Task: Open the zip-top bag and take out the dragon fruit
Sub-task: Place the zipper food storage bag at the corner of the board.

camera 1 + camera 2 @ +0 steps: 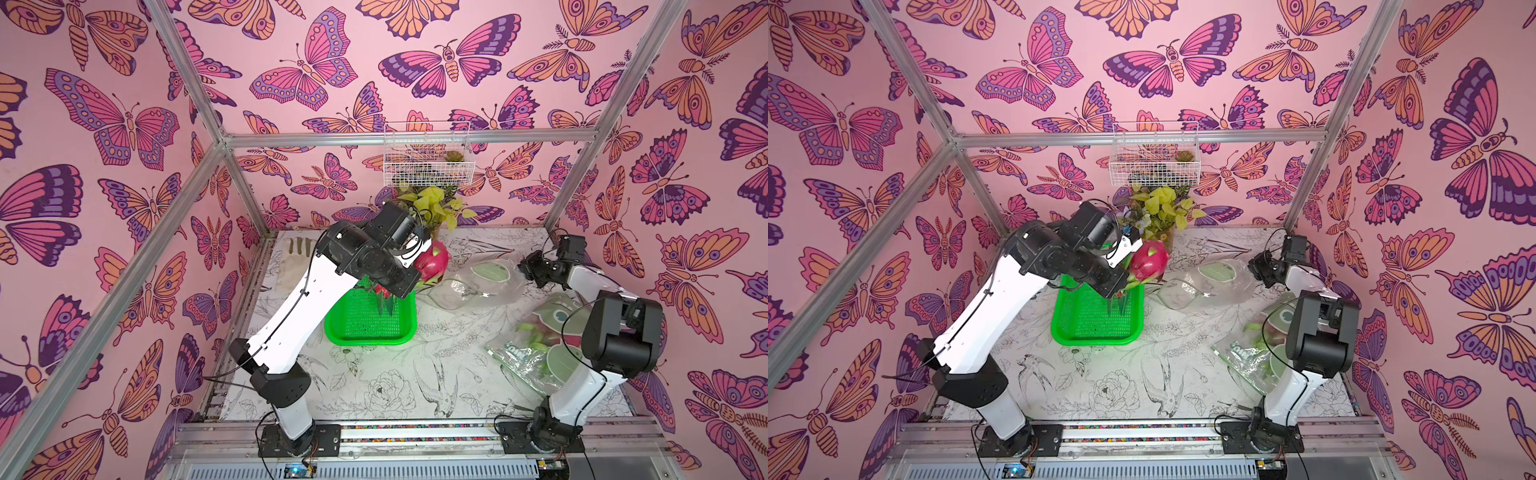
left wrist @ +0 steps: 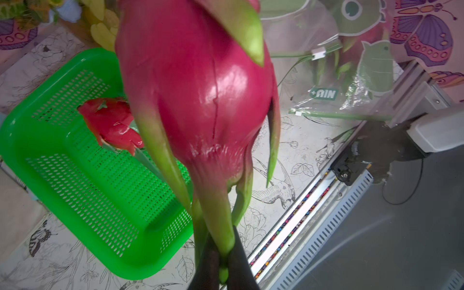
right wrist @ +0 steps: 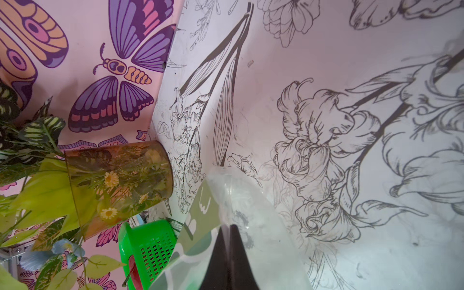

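- Now left gripper [image 2: 223,253] clamps a dragon fruit [image 2: 200,88] by one green scale beside the green basket [image 2: 15,160]; centre it, lower slowly.
- Right gripper [image 3: 229,233] pinches the zip-top bag [image 3: 241,195].

Front of the table [image 1: 395,374] lies open; green basket [image 1: 365,341], empty bag [image 1: 482,282], filled bag [image 1: 528,353] crowd behind.

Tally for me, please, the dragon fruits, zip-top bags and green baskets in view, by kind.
Zip-top bags: 2 – one empty, one holding fruit
Green basket: 1
Dragon fruit: 2 – one in the left pincer, one inside a bag
Total: 5
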